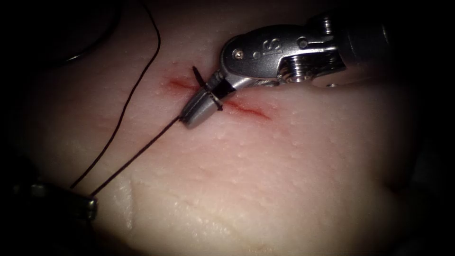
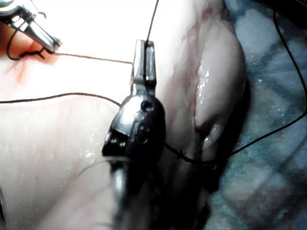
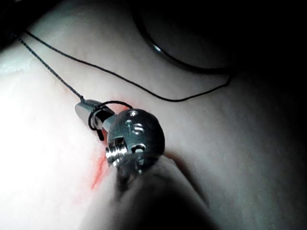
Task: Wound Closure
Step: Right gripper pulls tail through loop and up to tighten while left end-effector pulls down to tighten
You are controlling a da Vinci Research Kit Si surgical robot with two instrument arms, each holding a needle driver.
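The right tool point(image 1: 193, 113) reaches down from the upper right and lies across the red cut point(image 1: 246, 109). Its jaws are shut on the thread point(image 1: 137, 156), and a thread loop point(image 1: 215, 100) is wound around them. A short cut end point(image 1: 196, 75) sticks up beside the cut. One strand runs taut from its tip to the left tool point(image 1: 87, 205) at the lower left, left of the cut. The left tool point(image 2: 144, 52) is shut on the thread. A second strand point(image 1: 128, 102) climbs away from it. A dark curved arc, seemingly the needle point(image 1: 90, 50), lies free on the tissue at the far upper left.
The pale tissue point(image 1: 284, 180) falls away into darkness on all sides. Its edge point(image 2: 216, 110) and a teal cloth point(image 2: 268, 182) lie beside the left tool. Slack thread point(image 3: 144, 88) trails over the tissue toward the arc point(image 3: 163, 51).
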